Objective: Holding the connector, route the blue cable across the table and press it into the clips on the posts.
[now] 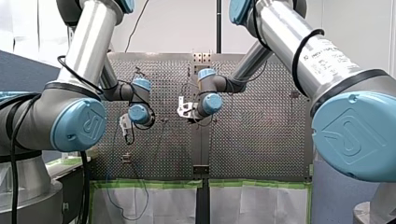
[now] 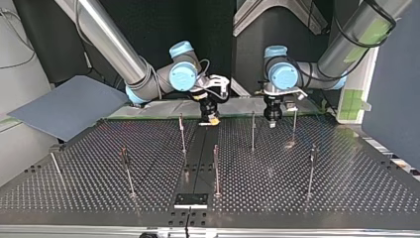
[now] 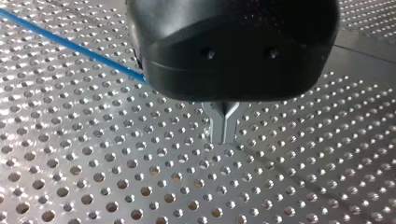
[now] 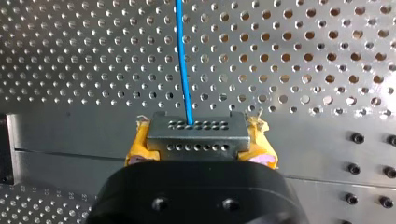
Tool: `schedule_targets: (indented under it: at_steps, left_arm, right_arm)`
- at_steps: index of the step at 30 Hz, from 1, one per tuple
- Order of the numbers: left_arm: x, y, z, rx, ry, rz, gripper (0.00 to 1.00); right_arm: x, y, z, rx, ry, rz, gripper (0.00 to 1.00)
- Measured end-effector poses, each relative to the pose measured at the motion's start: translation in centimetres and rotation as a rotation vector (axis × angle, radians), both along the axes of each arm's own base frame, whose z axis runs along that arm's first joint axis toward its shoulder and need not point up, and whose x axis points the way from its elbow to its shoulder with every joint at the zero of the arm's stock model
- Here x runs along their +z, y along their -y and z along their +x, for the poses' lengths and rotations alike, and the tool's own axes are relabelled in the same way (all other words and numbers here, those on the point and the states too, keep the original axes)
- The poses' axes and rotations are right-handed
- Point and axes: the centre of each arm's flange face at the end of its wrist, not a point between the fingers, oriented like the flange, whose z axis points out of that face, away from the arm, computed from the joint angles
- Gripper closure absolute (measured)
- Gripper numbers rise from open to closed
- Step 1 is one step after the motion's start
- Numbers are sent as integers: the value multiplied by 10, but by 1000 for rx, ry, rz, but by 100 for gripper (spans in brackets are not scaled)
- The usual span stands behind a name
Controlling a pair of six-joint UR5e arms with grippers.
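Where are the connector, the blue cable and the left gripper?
connector [image 4: 197, 135], right wrist view, its grey perforated face.
blue cable [image 4: 183, 60], right wrist view, mid-run ahead of connector.
left gripper [image 3: 225, 133], left wrist view, between metal fingertips.

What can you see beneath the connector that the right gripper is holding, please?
Beneath the connector, clamped between my right gripper's yellow pads, the table's smooth centre strip shows beside perforated plate. The patch directly under the connector is hidden by it.
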Motion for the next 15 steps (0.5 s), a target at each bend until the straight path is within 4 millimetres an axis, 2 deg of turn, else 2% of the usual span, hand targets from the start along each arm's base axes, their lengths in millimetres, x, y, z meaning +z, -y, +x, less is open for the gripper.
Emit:
schedule_targets:
  at_steps: [10, 15]
  left_arm:
    - [-11, -7, 29, -2, -7, -23, 100]
    - [-9, -13, 41, 0, 5, -36, 100]
  right_arm:
    - [2, 16, -10, -23, 6, -5, 100]
    - [4, 24, -14, -35, 8, -7, 100]
